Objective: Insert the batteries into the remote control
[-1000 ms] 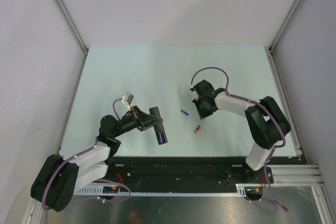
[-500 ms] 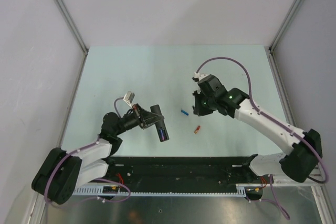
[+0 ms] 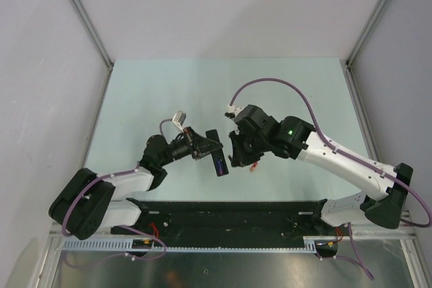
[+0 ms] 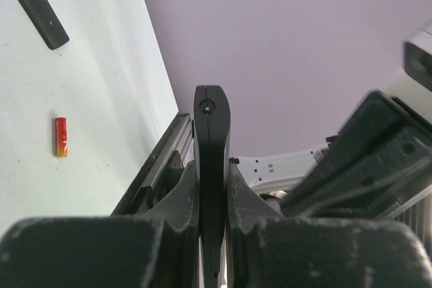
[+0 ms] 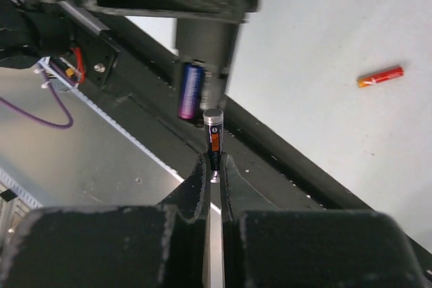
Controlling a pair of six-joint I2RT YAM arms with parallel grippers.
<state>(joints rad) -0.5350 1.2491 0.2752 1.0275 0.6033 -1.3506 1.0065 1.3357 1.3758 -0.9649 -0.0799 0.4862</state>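
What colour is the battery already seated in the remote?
Purple-blue; the battery shows best in the right wrist view.

Your left pincer (image 4: 211, 176) is clamped on the remote control (image 4: 211, 126). Your right pincer (image 5: 213, 168) pinches a battery (image 5: 213, 134). Both reach inward, tips close together.

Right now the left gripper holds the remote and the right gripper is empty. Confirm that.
Wrong on one point: the right gripper is not empty. The right wrist view shows it pinching a battery. The left gripper does hold the remote.
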